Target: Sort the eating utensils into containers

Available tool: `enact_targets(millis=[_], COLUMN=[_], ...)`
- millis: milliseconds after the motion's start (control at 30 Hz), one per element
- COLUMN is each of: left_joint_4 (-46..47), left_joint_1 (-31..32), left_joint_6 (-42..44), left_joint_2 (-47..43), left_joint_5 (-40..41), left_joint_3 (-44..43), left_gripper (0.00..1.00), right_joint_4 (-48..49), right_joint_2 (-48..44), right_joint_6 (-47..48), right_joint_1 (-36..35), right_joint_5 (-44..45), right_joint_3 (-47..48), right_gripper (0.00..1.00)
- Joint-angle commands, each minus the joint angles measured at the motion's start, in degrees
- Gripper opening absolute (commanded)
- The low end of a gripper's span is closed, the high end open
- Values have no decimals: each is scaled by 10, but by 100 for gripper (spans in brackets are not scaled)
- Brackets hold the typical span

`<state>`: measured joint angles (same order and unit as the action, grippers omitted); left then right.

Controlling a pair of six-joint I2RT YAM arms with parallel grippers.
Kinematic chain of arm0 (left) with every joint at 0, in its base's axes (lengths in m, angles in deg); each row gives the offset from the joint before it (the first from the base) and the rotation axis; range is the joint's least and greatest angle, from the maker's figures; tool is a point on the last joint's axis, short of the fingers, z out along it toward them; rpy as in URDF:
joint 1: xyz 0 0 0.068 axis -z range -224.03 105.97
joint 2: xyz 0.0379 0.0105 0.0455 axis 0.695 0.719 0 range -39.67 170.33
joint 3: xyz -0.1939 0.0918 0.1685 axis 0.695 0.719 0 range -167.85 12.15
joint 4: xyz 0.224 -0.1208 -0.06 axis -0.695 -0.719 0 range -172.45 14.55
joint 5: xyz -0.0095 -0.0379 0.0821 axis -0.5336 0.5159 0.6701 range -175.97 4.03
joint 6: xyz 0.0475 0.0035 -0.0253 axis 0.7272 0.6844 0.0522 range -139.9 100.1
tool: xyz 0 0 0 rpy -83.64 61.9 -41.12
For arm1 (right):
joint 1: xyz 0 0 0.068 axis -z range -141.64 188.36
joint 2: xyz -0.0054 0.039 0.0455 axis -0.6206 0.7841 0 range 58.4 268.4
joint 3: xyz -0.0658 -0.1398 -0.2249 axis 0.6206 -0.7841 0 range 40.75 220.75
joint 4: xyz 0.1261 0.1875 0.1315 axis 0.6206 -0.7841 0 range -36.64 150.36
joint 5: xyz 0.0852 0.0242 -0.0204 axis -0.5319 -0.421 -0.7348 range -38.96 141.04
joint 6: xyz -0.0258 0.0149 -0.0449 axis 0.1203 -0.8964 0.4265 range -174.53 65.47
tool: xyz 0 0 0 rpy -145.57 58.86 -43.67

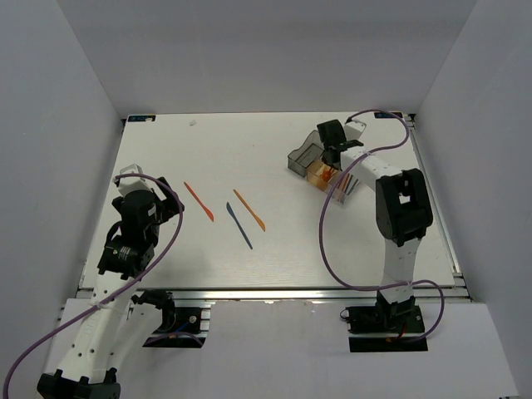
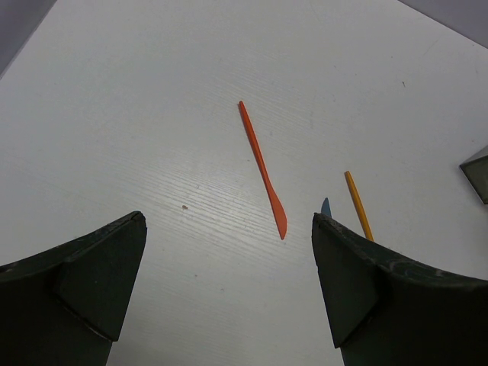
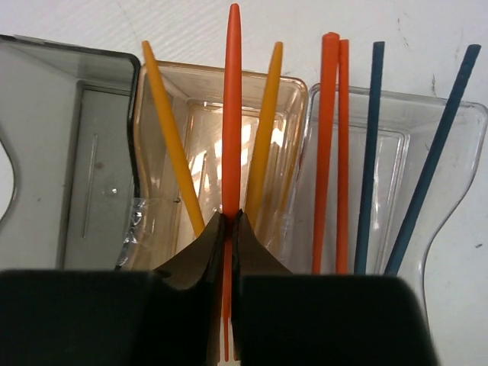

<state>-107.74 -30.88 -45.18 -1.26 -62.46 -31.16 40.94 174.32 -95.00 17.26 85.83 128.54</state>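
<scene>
We saw the right gripper (image 3: 229, 223) pinching a slim, glossy orange stick (image 3: 232, 114) over the translucent orange bin (image 3: 294, 93), the left gripper (image 2: 227, 223) spread wide.

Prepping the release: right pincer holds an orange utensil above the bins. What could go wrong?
1. The held orange utensil reaches past the orange bin's far rim; released, it may tip out.
2. It sits between two yellow utensils leaning in that bin and could knock them.
3. The blue utensil lies close to a loose orange utensil; the open left pincer is clear above, but could nudge both if lowered there.

arms (image 1: 401, 216): white links, black joints | cables (image 1: 322, 233): purple, looping | end effector fingers (image 2: 91, 282): dark wedges
</scene>
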Motion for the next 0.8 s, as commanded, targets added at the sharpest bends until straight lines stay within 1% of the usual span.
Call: enact_targets(millis=[0,33,67,167,233,300,400,467,500,567,600,633,667,700,733,767], left_joint_4=[7,6,7,6,6,7,6,5,5,5,4,4,3,3,3,3], left_joint_1=[1,1,2,2,1,1,1,1,1,2,1,1,1,1,2,1], left_joint_6=[6,6,6,5,5,5,5,5,5,4,4,4,4,4,4,4], left_joint_2=[-3,-3,-4,-3,-3,-2,-1,-2,-2,-1,0,1,3,5,6,8], left_joint_5=[-1,-1,-1,-1,0,0,0,0,0,2,4,5,5,6,6,5], left_joint_3=[-3,-3,-3,-3,-4,-3,-3,-3,-3,-3,-4,-3,-3,-4,-4,-4], left_gripper=[98,98,98,98,98,98,98,98,98,98,98,98,98,98,98,98], right_joint_4=[27,27,30,40,46,45,42,54,61,73,74,71,65,55,30,17], right_joint_2=[-42,-45,-49,-58,-63,-72,-91,-113,-120,-139,-141,-142,-137,-133,-126,-110], right_joint_6=[-17,-18,-17,-9,4,14,35,60,71,103,143,163,181,220,237,251], right_joint_1=[1,1,1,-1,-1,-3,-6,-10,-18,-31,-46,-56,-82,-98,-114,-150], right_joint_5=[7,4,2,-9,-16,-20,-28,-56,-67,-117,-178,-204,-222,-237,-246,-245], right_joint_3=[-16,-19,-23,-30,-25,-17,-3,-10,-14,-25,-32,-36,-39,-39,-38,-38], right_gripper=[7,11,25,38,40,46,50,52,55,61,63,65,67,67,66,66])
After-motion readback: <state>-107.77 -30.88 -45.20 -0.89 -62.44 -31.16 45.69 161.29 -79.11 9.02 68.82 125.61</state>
